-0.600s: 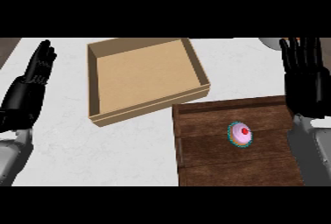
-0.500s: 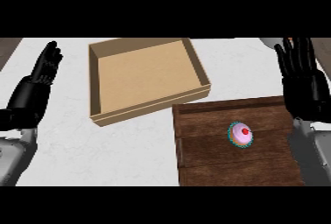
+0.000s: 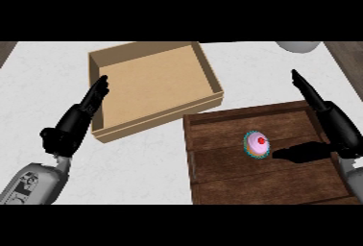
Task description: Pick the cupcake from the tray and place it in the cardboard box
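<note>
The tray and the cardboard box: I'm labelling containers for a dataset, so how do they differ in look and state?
The tray is dark brown planked wood with a low rim; the cardboard box is light tan with taller walls. The tray holds the cupcake; the cardboard box holds nothing visible. The tray sits at the view's lower right, the cardboard box higher, toward the left. Both are open-topped, rectangular, and rest on the white counter.

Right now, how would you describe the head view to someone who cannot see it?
A pink cupcake sits on a wooden tray, with the right hand open just beside it, not touching. An empty cardboard box lies up-left of the tray, the open left hand at its left wall.
</note>
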You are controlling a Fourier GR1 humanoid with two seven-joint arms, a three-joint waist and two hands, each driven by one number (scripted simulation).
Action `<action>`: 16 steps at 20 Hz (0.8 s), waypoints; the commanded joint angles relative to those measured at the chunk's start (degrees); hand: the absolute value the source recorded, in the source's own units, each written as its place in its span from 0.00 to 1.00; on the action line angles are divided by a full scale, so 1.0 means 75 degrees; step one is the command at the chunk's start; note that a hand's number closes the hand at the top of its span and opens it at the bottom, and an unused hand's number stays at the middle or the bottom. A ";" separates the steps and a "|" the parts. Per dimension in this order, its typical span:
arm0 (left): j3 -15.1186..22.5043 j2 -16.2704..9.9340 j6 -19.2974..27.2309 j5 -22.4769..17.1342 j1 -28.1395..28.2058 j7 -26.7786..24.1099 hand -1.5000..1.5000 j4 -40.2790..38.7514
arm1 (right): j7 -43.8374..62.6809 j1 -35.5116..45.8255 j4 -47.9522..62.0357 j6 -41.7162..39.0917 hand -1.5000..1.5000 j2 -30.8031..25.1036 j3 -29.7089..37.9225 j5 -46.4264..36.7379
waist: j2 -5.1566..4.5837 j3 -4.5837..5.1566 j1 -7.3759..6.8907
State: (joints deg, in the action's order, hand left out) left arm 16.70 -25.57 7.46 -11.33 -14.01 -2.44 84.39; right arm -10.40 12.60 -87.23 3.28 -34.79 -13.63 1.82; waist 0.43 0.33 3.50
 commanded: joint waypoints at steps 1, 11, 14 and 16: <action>0.0308 0.0098 -0.0176 -0.0014 0.0264 0.0149 0.50 0.0057 | -0.0606 -0.0522 -0.0284 0.0436 0.00 -0.1252 -0.0785 -0.2371 | 0.0059 -0.0013 -0.0082; 0.0493 0.0425 -0.0079 0.0218 0.0257 0.0505 0.50 0.0325 | 0.1389 -0.2361 -0.4441 -0.0132 0.00 -0.3456 -0.0009 -0.3138 | 0.0039 -0.0021 -0.0128; 0.0466 0.0506 -0.0069 0.0328 0.0472 0.0162 0.50 0.0121 | 0.1962 -0.2954 -0.5259 -0.0949 0.00 -0.3955 0.0213 -0.2573 | 0.0021 -0.0019 -0.0133; 0.0669 0.0710 -0.0059 0.0427 0.0263 0.0402 0.50 0.0080 | 0.2812 -0.2823 -0.5928 -0.1640 0.00 -0.4229 0.0426 -0.1946 | 0.0006 -0.0016 -0.0168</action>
State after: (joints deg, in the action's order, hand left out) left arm 20.01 -22.04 6.61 -9.73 -12.62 1.18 85.74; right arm 2.36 -6.55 -122.65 -1.69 -61.85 -12.62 -17.51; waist 0.61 0.17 2.58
